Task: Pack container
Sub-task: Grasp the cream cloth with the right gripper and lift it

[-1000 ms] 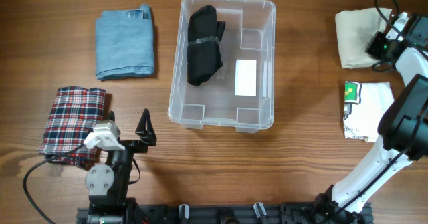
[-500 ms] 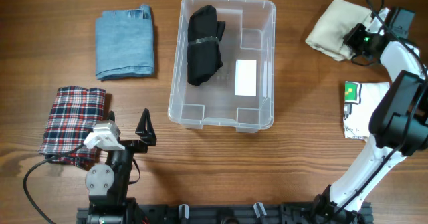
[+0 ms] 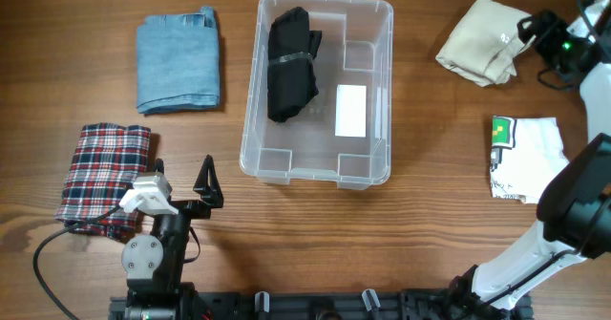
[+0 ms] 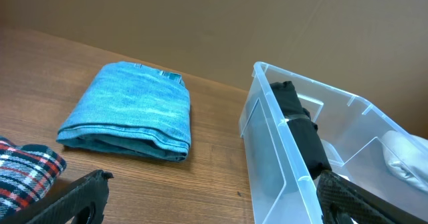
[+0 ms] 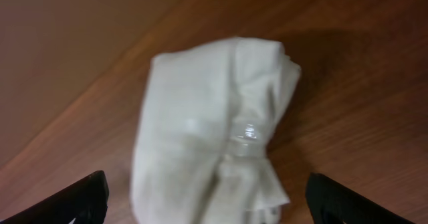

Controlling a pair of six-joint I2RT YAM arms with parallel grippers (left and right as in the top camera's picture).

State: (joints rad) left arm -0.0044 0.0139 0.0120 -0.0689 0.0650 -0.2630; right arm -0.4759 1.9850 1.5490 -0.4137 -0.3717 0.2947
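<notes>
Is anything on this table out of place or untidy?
Yes. The beige cloth at the far right lies rumpled and askew, while the blue denim and the plaid cloth lie neatly folded.

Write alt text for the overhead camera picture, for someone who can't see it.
A clear rectangular plastic bin on a wooden table holds a black rolled garment. Folded blue denim and red plaid cloth lie left of it; a crumpled beige cloth and white printed shirt lie right.

I see folded blue denim (image 4: pixel 130 110) upper left on the counter (image 4: pixel 215 120), the clear container (image 4: pixel 267 157) at right holding a black bundle (image 4: pixel 304 127), and plaid cloth (image 4: pixel 23 174) lower left.
</notes>
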